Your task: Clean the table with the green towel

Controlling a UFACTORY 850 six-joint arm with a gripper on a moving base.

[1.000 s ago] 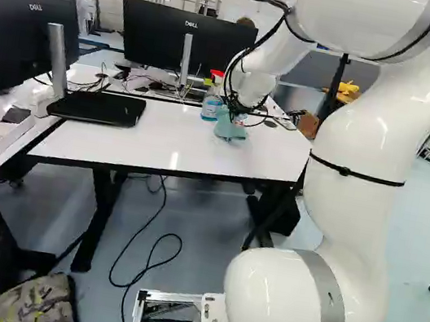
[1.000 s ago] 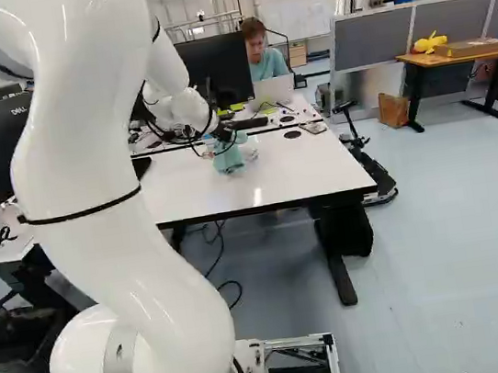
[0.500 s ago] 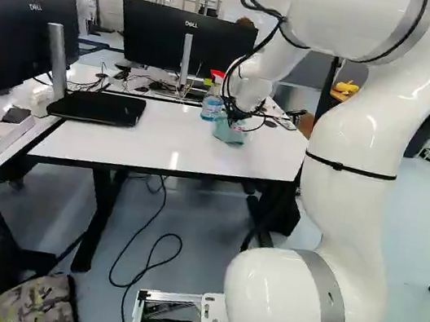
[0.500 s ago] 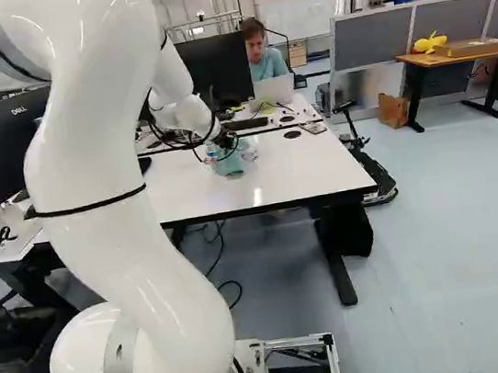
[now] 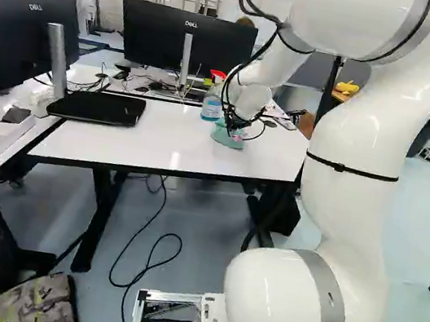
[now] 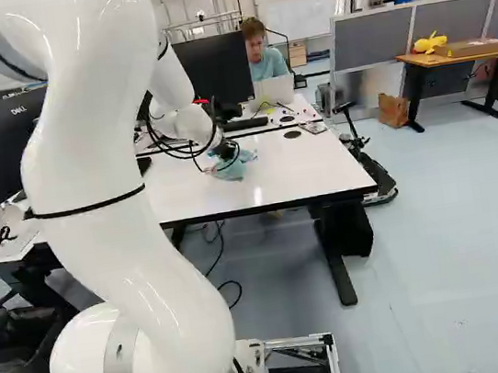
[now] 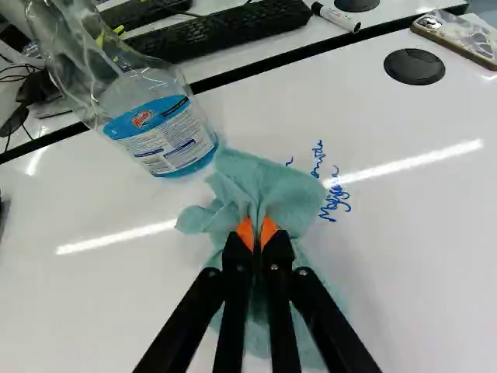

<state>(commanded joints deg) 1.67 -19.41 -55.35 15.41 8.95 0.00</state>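
**Wiping Grip and Contact Check**

1. Grip. I held the green towel (image 7: pixel 268 180) by a bunched fold, with the gripper (image 7: pixel 257 235) clamped on it between its orange pads (image 7: pixel 245 232). The bunching presumably secured the fold while the loose cloth fanned out over the white tabletop (image 7: pixel 404 241) as a wiping surface.

2. Position. The towel lay with one edge next to the blue handwriting (image 7: pixel 335 200), which I judged to be the mark to remove. The spray bottle (image 7: pixel 167 132) stood on the tabletop just beside the cloth, probably kept close for wetting.

3. Change from half a second earlier. The arm (image 5: pixel 357 152) had carried the held towel slightly toward the tabletop's near edge, and the cloth looked flatter and more spread. The base and the spray bottle had not moved.
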